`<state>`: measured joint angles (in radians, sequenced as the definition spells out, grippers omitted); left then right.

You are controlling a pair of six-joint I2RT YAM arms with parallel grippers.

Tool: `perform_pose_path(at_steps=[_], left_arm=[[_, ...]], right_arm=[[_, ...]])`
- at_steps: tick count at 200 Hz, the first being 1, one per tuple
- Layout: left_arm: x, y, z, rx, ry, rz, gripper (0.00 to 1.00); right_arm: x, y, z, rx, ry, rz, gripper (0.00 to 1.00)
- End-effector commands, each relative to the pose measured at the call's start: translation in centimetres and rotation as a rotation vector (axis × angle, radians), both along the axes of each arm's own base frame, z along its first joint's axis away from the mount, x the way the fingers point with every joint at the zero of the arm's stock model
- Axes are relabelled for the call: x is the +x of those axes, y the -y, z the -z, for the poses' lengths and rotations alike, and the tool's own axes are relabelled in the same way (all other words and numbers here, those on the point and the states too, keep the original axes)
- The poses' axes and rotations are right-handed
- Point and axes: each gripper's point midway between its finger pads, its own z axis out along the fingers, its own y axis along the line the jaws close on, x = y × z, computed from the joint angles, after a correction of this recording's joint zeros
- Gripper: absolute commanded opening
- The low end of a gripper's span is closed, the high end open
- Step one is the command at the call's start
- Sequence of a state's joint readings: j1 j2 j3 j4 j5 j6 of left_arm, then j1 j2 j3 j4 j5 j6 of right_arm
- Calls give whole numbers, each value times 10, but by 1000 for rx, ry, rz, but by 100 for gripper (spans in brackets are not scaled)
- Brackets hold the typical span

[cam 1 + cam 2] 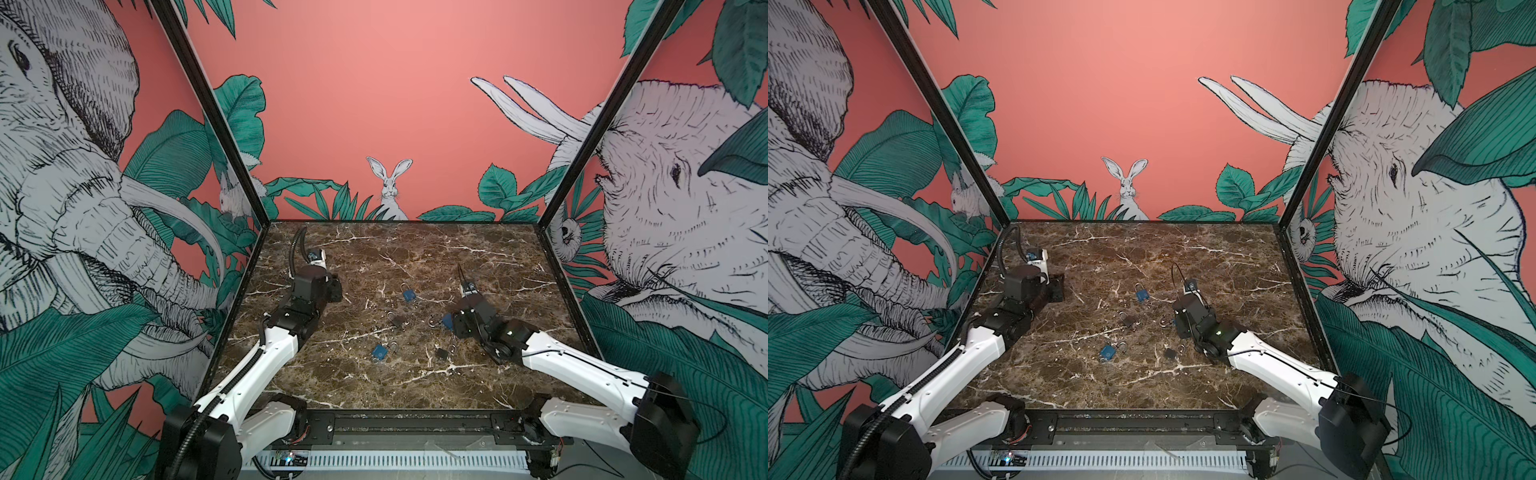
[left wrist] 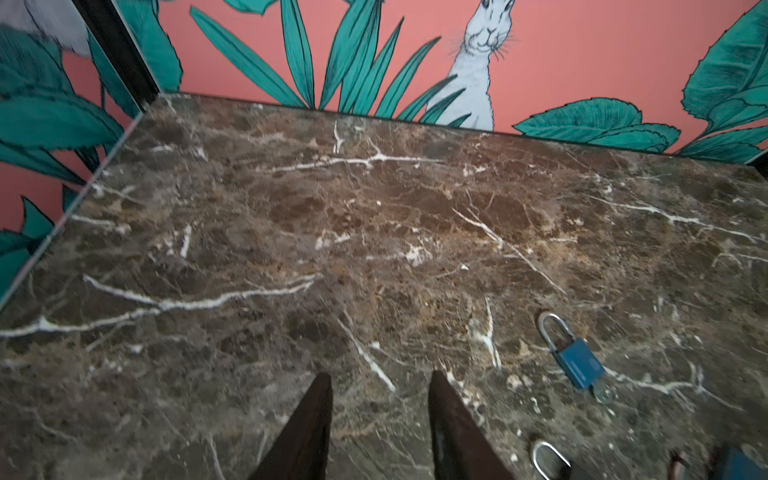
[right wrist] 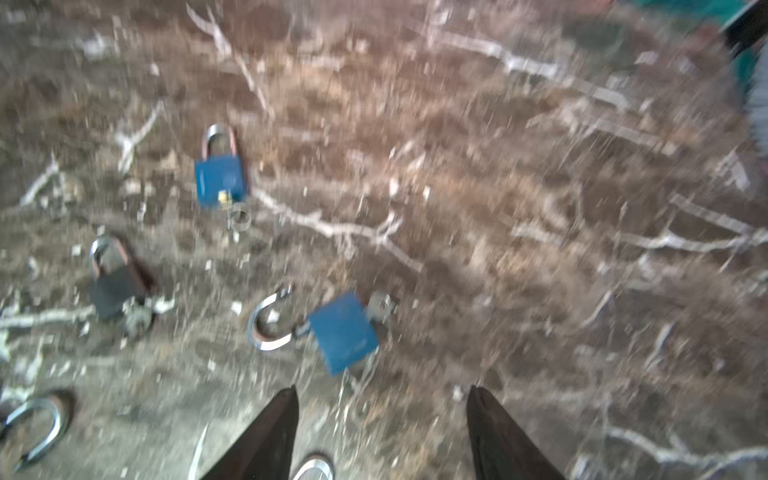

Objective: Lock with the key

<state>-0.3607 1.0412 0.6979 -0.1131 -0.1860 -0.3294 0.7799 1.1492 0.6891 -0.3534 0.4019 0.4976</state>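
On the marble table loose padlocks lie mid-scene. The left gripper hovers far left, spread and empty. The right gripper, also spread and empty, hangs just beside the open blue padlock right of centre. A nudge could skid that padlock, and its key could slip out. No container shows.

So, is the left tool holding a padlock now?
No, the left tool is empty, and a blue padlock lies apart from it on the marble table.
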Motion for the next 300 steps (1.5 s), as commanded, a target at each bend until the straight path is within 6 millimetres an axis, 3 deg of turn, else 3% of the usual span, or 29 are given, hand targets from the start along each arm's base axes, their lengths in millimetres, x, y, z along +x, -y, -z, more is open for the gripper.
perform_pose_path(at_steps=[1,65,123,165,240,274,300], left_arm=[[-23,4,20,-56,-100,2,40],[-20,10,19,-82,-105,14,40],[-13,17,22,-95,-112,28,39],[-12,17,23,-97,-105,24,39],[-6,21,24,-102,-95,37,39],[-5,23,25,-104,-96,43,39],[-6,22,26,-104,-93,39,39]], right_arm=[[-23,4,20,-4,-116,32,63],[-61,-19,47,62,-298,-17,63],[-69,-49,64,76,-349,4,61],[-72,-54,75,48,-403,38,49],[-73,-61,91,45,-458,88,48],[-77,-53,97,21,-476,121,40],[-79,-47,95,-5,-474,121,39]])
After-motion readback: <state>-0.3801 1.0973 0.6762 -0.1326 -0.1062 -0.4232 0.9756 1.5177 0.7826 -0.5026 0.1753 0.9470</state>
